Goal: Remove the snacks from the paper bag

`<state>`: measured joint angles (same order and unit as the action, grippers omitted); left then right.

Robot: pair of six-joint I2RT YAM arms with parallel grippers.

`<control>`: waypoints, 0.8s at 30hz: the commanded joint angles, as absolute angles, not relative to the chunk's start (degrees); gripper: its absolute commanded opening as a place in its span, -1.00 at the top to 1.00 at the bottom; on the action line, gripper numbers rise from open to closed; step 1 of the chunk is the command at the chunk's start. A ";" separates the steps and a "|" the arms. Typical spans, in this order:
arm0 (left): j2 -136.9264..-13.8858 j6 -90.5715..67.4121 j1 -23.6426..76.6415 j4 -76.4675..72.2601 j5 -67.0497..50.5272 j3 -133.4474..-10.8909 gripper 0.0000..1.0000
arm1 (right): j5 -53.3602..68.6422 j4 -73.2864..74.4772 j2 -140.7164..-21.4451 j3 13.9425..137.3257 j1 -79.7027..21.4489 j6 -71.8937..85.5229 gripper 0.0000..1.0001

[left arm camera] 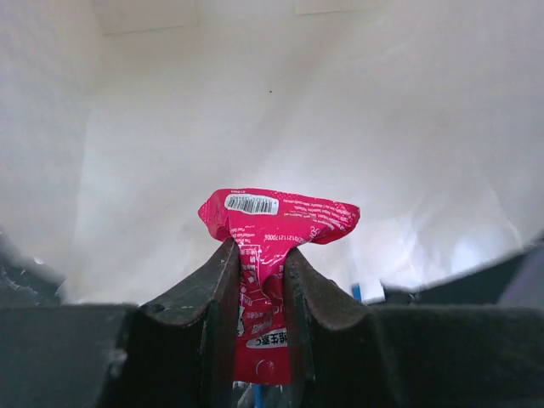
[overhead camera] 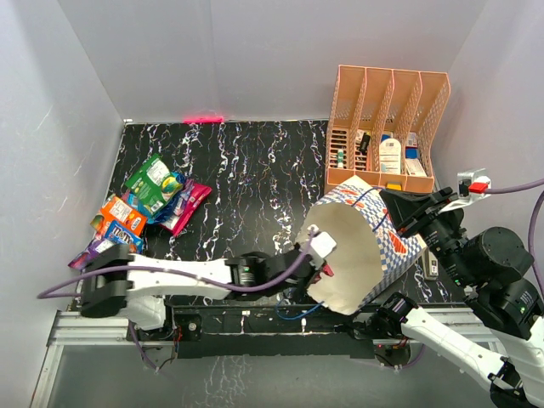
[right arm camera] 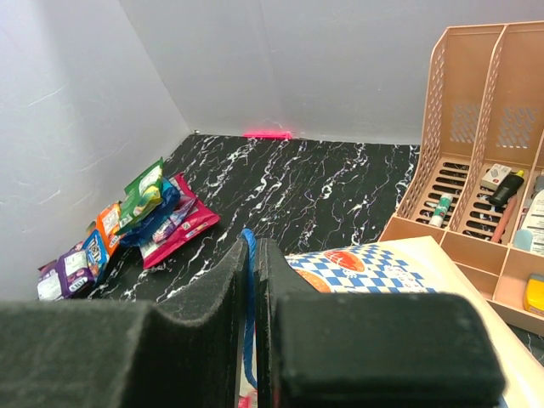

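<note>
Nearest, the left tool is inside the bag, clenched on a red packet by its crumpled middle. The right tool is pinched on the bag's blue cord, holding the mouth tipped toward the left arm. The grip on the packet looks thin: slick foil could slide free on the way out, or catch the rim and drag the bag, since one cord is all that steadies it. Farther left, snacks lie heaped on the surface; the organizer stands beyond.
</note>
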<state>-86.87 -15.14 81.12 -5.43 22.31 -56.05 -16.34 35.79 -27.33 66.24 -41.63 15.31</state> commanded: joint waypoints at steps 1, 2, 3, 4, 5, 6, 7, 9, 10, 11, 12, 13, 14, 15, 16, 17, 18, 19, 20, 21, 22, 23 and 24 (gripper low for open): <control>-71.88 -19.05 81.39 1.70 22.10 -52.61 0.83 | -16.74 32.15 -26.47 67.06 -41.91 15.42 0.85; -68.51 -19.15 81.39 3.41 22.51 -52.22 0.83 | -16.64 31.93 -26.42 66.77 -41.91 15.45 0.85; -65.71 -19.28 81.34 5.69 23.02 -52.06 0.83 | -16.66 31.58 -26.32 66.53 -41.91 15.46 0.85; -62.90 -19.47 81.34 8.10 24.37 -52.12 0.83 | -16.61 31.36 -26.25 66.26 -41.90 15.45 0.85; -60.44 -19.89 81.26 10.56 26.31 -52.23 0.84 | -16.50 31.23 -26.13 66.04 -41.85 15.45 0.85; -58.58 -20.59 81.17 13.42 28.78 -52.54 0.83 | -16.44 31.08 -26.14 65.89 -41.88 15.50 0.85; -56.80 -21.56 81.01 16.18 31.68 -52.90 0.83 | -16.39 31.02 -26.02 65.77 -41.90 15.59 0.85; -54.49 -23.62 80.12 21.17 36.34 -53.59 0.76 | -16.23 30.65 -25.73 65.43 -41.92 15.57 0.85; -53.80 -24.35 78.87 24.09 37.32 -54.13 0.75 | -16.20 30.57 -25.56 65.25 -41.88 15.60 0.85; -53.86 -24.97 76.73 26.12 37.43 -54.94 0.76 | -16.25 30.53 -25.42 65.14 -41.90 15.64 0.85; -54.30 -25.41 73.81 27.94 36.74 -55.73 0.78 | -16.26 30.60 -25.33 65.06 -41.88 15.63 0.85; -54.88 -25.43 69.72 29.45 35.01 -56.58 0.83 | -16.33 30.65 -25.19 65.04 -41.86 15.60 0.85; -55.44 -25.25 65.48 30.54 32.81 -57.44 0.90 | -16.39 30.76 -25.10 65.11 -41.88 15.63 0.85; -56.15 -24.57 60.62 31.38 31.20 -58.00 0.96 | -16.42 30.83 -24.98 65.23 -41.87 15.64 0.85; -56.64 -23.74 56.41 31.67 29.94 -58.42 0.98 | -16.48 30.98 -24.96 65.42 -41.88 15.60 0.85; -56.93 -22.30 52.10 31.03 29.26 -58.59 0.98 | -16.51 31.24 -24.95 65.70 -41.86 15.60 0.85; -57.32 -20.85 48.10 30.34 29.01 -59.04 0.98 | -16.60 31.41 -24.90 65.97 -41.91 15.50 0.85; -58.03 -19.92 44.34 29.79 29.12 -59.94 0.97 | -16.65 31.65 -24.92 66.33 -41.91 15.52 0.85; -58.99 -19.33 40.16 29.41 29.03 -60.85 0.98 | -16.73 31.82 -24.89 66.54 -41.88 15.41 0.85; -60.05 -18.86 36.18 28.77 28.94 -61.91 0.98 | -16.75 31.83 -24.90 66.75 -41.91 15.45 0.85; -61.16 -18.83 30.51 28.23 28.67 -62.92 0.98 | -16.71 31.84 -24.94 66.98 -41.92 15.37 0.85; -62.54 -19.56 26.01 28.32 28.70 -64.06 0.98 | -16.62 31.90 -24.93 67.16 -41.87 15.35 0.85; -63.77 -20.63 22.18 28.51 29.04 -65.08 0.98 | -16.52 31.86 -25.06 67.41 -41.89 15.33 0.85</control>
<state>-61.36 -20.86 35.42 28.38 28.73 -59.33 -16.36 34.44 -25.54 65.04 -41.63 15.31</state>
